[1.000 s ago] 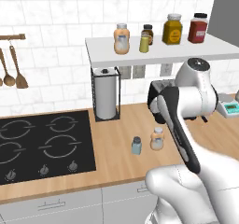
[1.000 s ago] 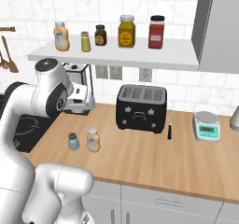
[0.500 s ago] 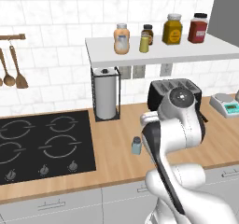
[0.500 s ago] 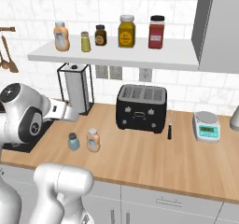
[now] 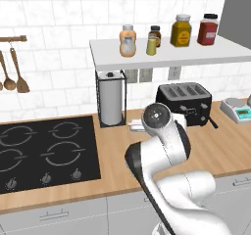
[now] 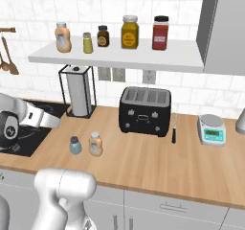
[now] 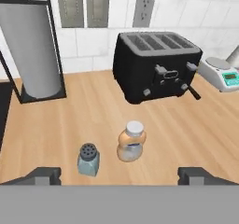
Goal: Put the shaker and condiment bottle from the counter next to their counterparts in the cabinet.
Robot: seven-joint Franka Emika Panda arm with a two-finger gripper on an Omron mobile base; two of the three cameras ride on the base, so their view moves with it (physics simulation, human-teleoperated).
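Swung down and leftward from up near the cabinet shelf (image 6: pixel 115 56) over the last second, now low above the counter (image 6: pixel 143 162). Gripper (image 7: pixel 119 174) spread wide, holding nothing. Left to right in the hand view: shaker (image 7: pixel 88 159), then condiment bottle (image 7: pixel 131 142) just beside it, both standing on the wood. Above, olive-yellow shaker (image 6: pixel 87 42) and peach counterpart bottle (image 6: pixel 62 37) waiting. Probably lining up a first pick.

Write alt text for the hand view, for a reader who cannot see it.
The open gripper looks down on a pale blue-grey shaker and a peach-orange condiment bottle standing close together on the wooden counter. Behind them stand a black toaster, a paper towel holder and a kitchen scale against the tiled wall.
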